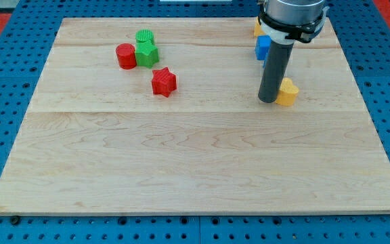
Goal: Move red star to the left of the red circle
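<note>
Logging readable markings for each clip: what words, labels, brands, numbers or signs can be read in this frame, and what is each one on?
None: no readable text shows anywhere.
The red star, red circle, green blocks, blue block and yellow block are plain.
My tip, the wooden board and the blue pegboard carry no markings.

No text, label, brand, number or sign can be read — not on anything in view.
</note>
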Controlling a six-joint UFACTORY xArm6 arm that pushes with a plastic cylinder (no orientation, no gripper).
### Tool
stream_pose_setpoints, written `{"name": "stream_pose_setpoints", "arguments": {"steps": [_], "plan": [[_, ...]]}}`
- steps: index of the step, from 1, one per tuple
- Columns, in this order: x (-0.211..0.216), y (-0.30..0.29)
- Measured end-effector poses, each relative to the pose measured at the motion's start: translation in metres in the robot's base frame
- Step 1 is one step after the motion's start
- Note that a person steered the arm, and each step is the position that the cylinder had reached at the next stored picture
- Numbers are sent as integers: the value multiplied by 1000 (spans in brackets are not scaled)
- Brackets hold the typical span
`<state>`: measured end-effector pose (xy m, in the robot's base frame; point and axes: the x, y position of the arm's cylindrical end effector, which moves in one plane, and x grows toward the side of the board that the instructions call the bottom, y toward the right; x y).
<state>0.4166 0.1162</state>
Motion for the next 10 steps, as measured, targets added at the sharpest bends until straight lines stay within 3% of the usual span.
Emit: {"name": "stream_pose_setpoints", "arguments": {"steps": [2, 5, 7, 8, 9, 10], "plan": [[7, -69], [11, -96], [-8, -137], [-28, -131], [-33, -169], [-29, -250]]}}
